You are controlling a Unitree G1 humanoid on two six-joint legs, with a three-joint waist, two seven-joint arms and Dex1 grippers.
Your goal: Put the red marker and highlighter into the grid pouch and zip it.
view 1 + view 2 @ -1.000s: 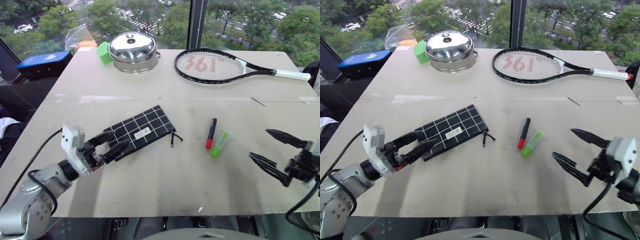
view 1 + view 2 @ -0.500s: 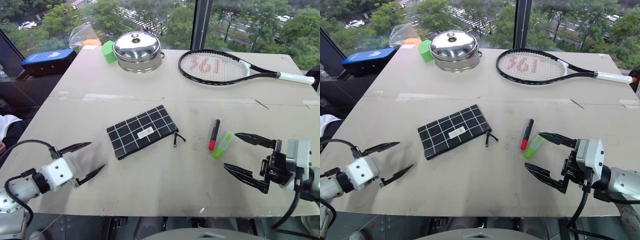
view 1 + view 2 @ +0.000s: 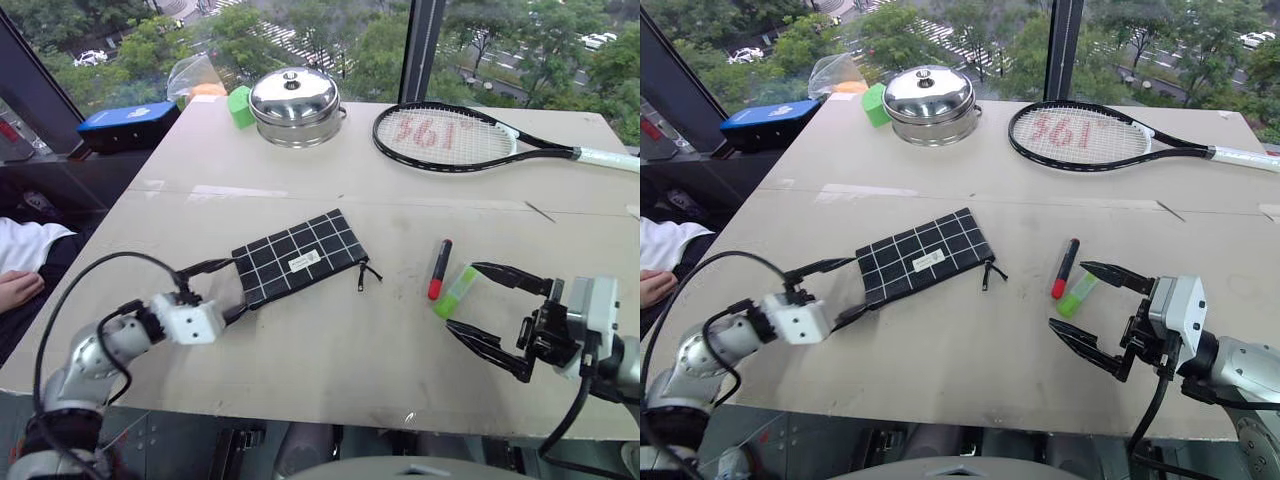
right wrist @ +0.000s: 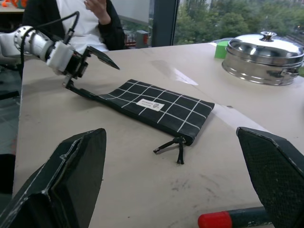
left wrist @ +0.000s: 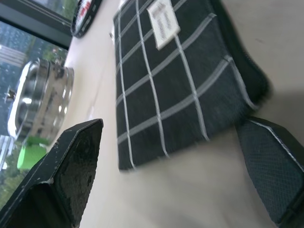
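The grid pouch [image 3: 300,258] lies flat at the table's middle, black with white lines, its zipper pull [image 3: 366,276] trailing off the right end. My left gripper [image 3: 222,290] is open at the pouch's left short end, one finger [image 5: 71,166] off each corner. To the right, the red marker [image 3: 438,270] and the lime-green highlighter [image 3: 455,291] lie side by side. My right gripper [image 3: 465,298] is open just right of them, its fingertips on either side of the highlighter in the head views. Nothing is held.
A lidded steel pot [image 3: 295,93], a green block [image 3: 240,105] and a tennis racket [image 3: 450,135] lie at the far side. A blue box [image 3: 128,122] sits off the far left corner. A person's hand [image 3: 15,290] rests left of the table.
The head camera has shifted. My left gripper drew off to the near left, then came back to the pouch's left end with its wrist rolled. My right gripper moved left toward the highlighter.
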